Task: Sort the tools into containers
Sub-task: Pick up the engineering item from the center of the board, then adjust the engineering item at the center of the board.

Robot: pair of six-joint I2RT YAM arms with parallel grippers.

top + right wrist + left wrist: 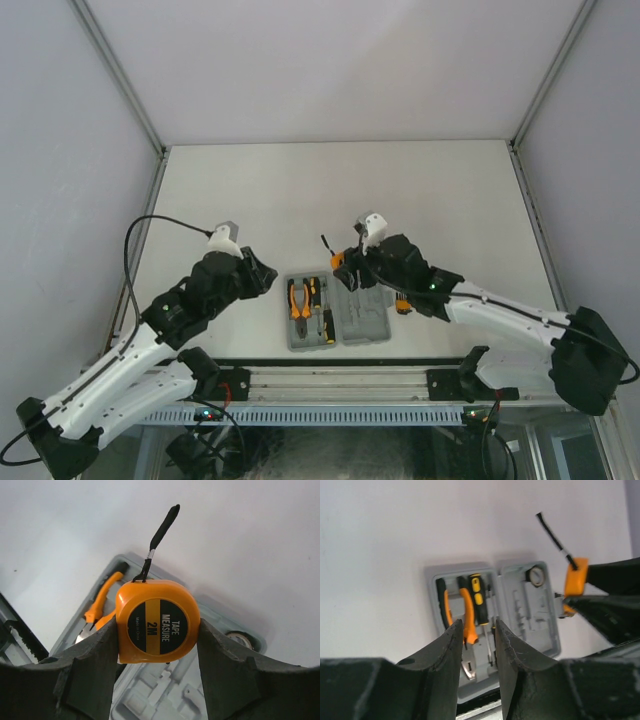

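The grey tool case lies open at the table's near edge, between the arms. Its left half holds the orange-handled pliers and a black-and-orange screwdriver. A small dark ring sits in the right half. My right gripper is shut on the round orange tape measure, held above the case's far edge with its black strap pointing away. My left gripper hovers left of the case. Its jaws are apart, with nothing between them.
A small orange item shows beside the case's right edge, partly hidden under the right arm. A metal rail runs along the near table edge. White walls enclose the table on three sides.
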